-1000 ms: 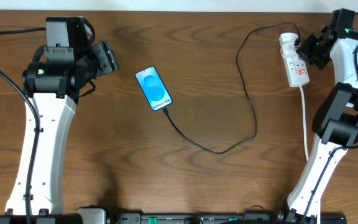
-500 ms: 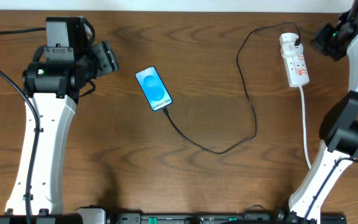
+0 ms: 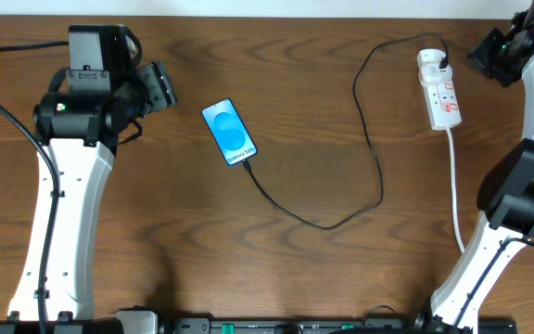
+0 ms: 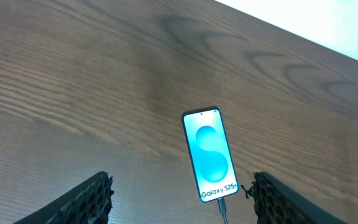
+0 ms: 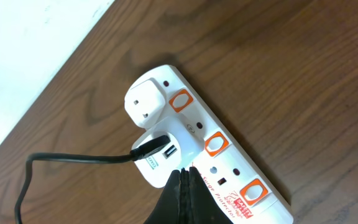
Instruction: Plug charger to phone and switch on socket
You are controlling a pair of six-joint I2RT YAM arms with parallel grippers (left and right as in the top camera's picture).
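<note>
Phone lies face up, screen lit, on the bench, left of centre. The charger cable meets its lower end and loops right to a white adapter seated in the power strip at the far right. Phone, cable and strip are unmoved since the earlier frames.

Left claw is unchanged: spread wide, empty, to the phone's left.

Right claw was against the strip's right side a second ago. It now stands clear of it, further right and back. Its fingers are pressed together, holding nothing.
</note>
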